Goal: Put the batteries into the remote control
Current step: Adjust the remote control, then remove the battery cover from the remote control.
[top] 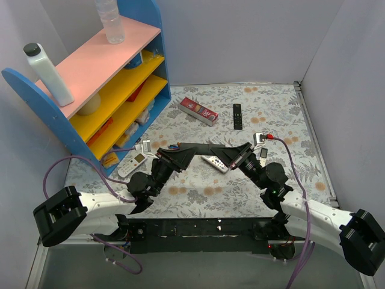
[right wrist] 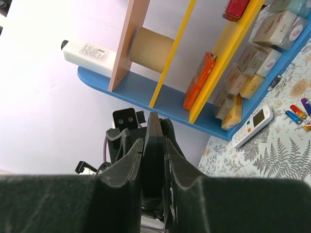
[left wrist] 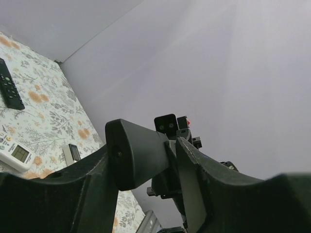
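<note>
Right claw (right wrist: 153, 141) pinches a slim dark bar (top: 210, 146) (left claw's (left wrist: 143, 148) grip unclear) above floral tabletop (top: 264, 114).

Arms reach inward, wrists facing; right jaws pinch a dark bar (right wrist: 153, 150), left jaws flank its end.

Floral table (top: 277, 114): remotes (top: 237, 115), batteries (right wrist: 293, 117), red box (top: 198, 110)

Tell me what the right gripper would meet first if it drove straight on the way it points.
Most likely the left gripper. The right gripper, its fingers shut on a thin dark piece, aims straight at it from close by. The blue shelf stands farther along that line; exact depth is unclear.
</note>
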